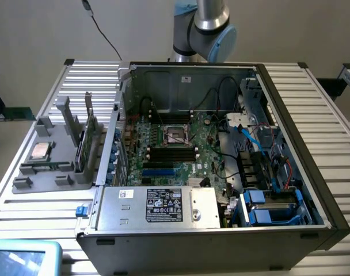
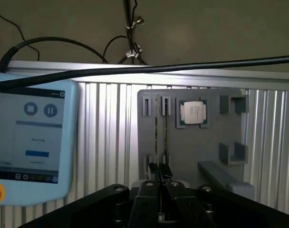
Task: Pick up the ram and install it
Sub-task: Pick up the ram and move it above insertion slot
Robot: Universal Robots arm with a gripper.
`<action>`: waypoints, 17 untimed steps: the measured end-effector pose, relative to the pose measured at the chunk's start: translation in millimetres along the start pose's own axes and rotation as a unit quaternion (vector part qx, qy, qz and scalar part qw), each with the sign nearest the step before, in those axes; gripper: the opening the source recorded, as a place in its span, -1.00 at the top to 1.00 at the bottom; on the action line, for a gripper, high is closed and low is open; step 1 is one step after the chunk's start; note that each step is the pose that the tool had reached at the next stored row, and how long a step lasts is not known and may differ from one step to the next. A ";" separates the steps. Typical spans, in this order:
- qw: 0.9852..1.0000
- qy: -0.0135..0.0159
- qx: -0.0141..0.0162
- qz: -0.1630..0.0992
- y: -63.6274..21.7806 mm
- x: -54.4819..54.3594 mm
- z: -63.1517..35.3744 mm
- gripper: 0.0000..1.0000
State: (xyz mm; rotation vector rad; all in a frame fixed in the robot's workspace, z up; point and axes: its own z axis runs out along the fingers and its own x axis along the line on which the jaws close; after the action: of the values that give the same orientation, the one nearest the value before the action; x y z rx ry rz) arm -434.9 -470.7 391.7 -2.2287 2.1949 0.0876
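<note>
ribbed metal table (image 1: 330, 132); matt grey plastic holder (image 2: 192, 152)

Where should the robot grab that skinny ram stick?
Probably at the middle of the top edge of the ram, coming down from above and pinching its two flat faces. It stands on edge in the gray holder, whose slots seem to hold its ends.

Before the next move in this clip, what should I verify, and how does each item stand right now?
1. Ram upright in the grey holder: ok.
2. Gripper open for the pick: not ok, shut and holding a ram stick in the air.
3. Gripper in line with the ram in the wrist view: ok.
4. Motherboard's black slots free: ok.
5. Slot latches open: cannot tell.
</note>
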 end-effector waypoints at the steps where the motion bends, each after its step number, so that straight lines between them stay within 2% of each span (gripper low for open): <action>1: 1.000 0.000 0.000 0.000 0.2 -0.2 -4.7 0.79; 17: 1.000 0.000 0.000 0.000 2.4 -3.8 -77.2 0.79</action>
State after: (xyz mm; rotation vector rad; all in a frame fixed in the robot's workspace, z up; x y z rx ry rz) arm -435.0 -470.7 469.0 -2.2287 2.1950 0.0878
